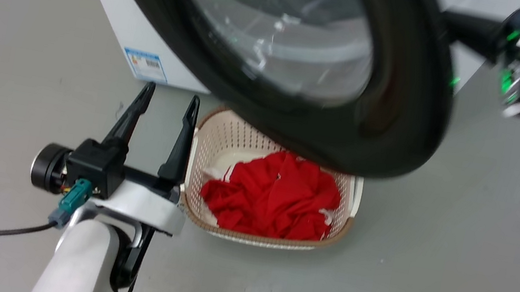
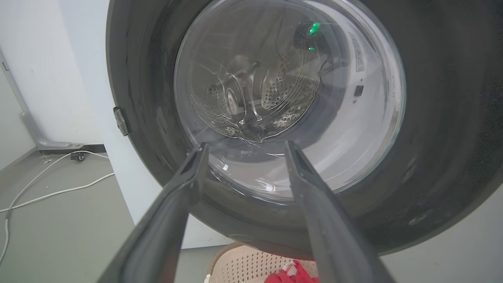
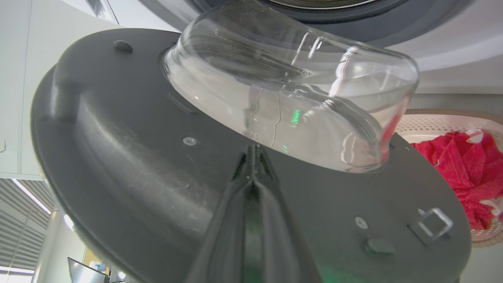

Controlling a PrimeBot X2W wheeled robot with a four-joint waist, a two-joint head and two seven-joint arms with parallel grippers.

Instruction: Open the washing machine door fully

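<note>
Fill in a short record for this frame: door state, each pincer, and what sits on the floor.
door: washing machine door stands open, away from the washing machine, over the basket
left pincer: open, empty, beside the basket
right pincer: shut, tips at the door's inner face next to the glass bowl; contact unclear
floor: basket holds red cloth

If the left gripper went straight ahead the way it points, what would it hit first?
Probably the door, near the lower edge of its glass, judging by the left wrist view. The left gripper is open and seems short of it, though depth is unclear.
</note>
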